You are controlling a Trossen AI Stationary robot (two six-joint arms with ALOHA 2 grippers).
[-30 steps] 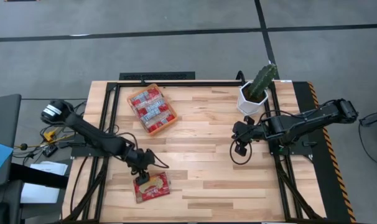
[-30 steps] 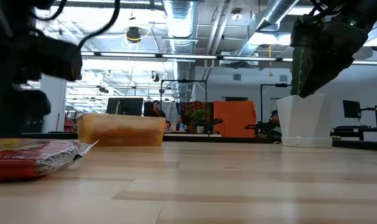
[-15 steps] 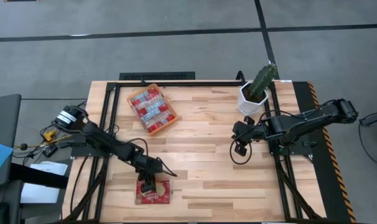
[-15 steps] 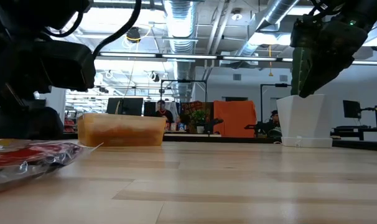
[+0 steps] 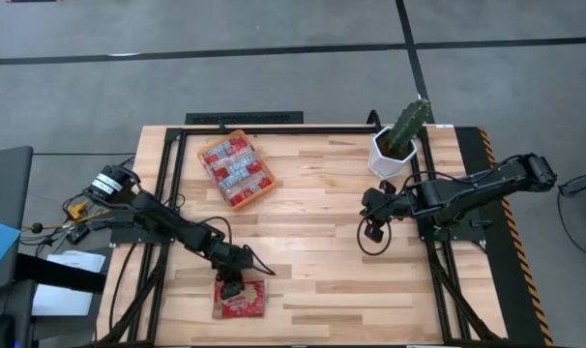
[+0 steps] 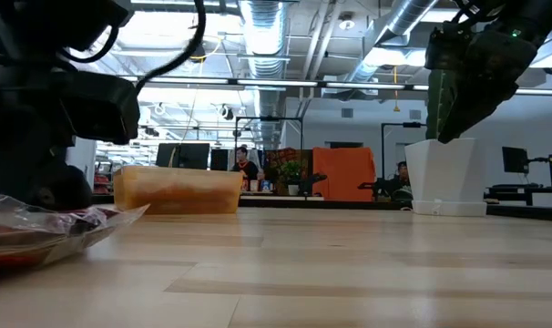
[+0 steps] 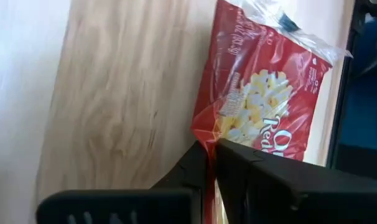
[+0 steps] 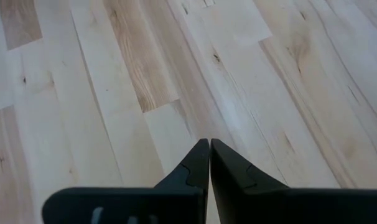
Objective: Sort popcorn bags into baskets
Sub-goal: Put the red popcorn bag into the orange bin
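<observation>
My left gripper (image 7: 210, 149) pinches the edge of a glossy red popcorn bag (image 7: 266, 102) with a yellow popcorn picture, lower left of the high view; my right gripper (image 8: 209, 148) is pressed together.

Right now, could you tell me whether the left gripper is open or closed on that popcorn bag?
Closed. The left gripper has its fingers pinched on the edge of the popcorn bag, with no gap between them.

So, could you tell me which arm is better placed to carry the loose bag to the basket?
The left. Its claw is already shut on the bag at the near edge, on the basket's side. The right claw hangs shut and empty by the cactus.
</observation>
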